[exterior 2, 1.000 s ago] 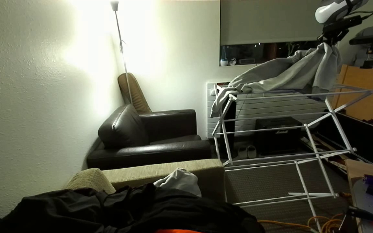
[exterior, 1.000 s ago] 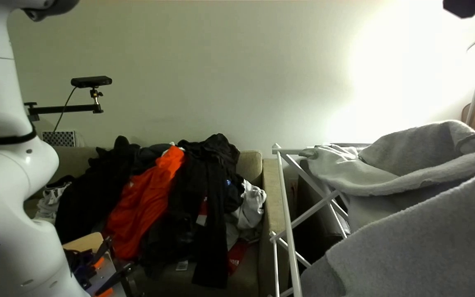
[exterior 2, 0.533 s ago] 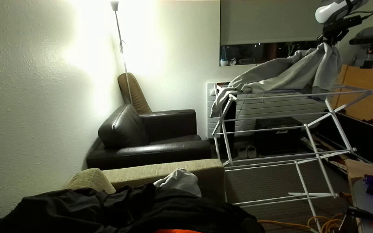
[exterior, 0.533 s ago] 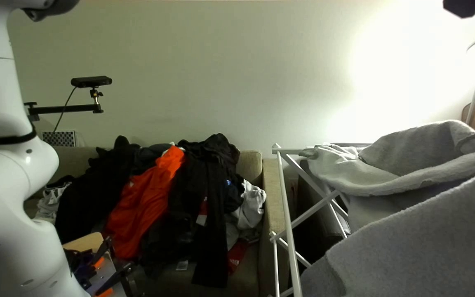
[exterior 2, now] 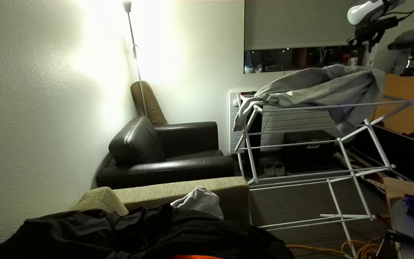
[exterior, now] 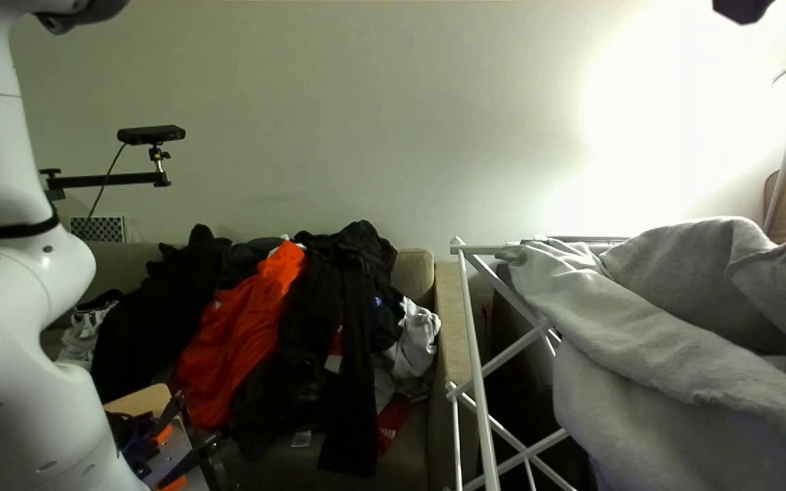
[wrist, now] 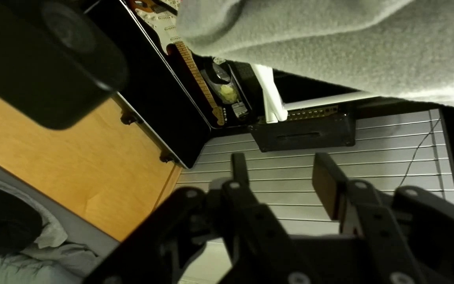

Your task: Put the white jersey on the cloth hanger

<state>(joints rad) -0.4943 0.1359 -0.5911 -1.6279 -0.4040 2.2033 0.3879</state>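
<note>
The white jersey [exterior 2: 322, 86], pale grey and crumpled, lies over the top rods of the cloth hanger [exterior 2: 378, 144], a white folding rack. One sleeve hangs past the rack's near-left corner, and a fold drops between the rods on the right. In an exterior view the jersey [exterior: 673, 327] fills the lower right beside a rack post [exterior: 477, 368]. My gripper [exterior 2: 360, 46] is above the jersey's right part, apart from it. The wrist view shows the gripper [wrist: 278, 169] open, nothing between its fingers, with the jersey [wrist: 329, 51] at the top of the picture.
A sofa arm [exterior 2: 178, 189] with black clothes [exterior 2: 84, 233] stands near the rack, and an orange garment [exterior: 243, 341] lies among them. Behind are a leather armchair [exterior 2: 167, 167], an amplifier [exterior 2: 307, 147] and a floor lamp [exterior 2: 132, 32]. A wooden panel [exterior 2: 408, 93] stands at the right.
My gripper has opened and let go of the jersey. The part it held up has dropped onto the rack, with a fold now hanging lower. The gripper has shifted slightly.
</note>
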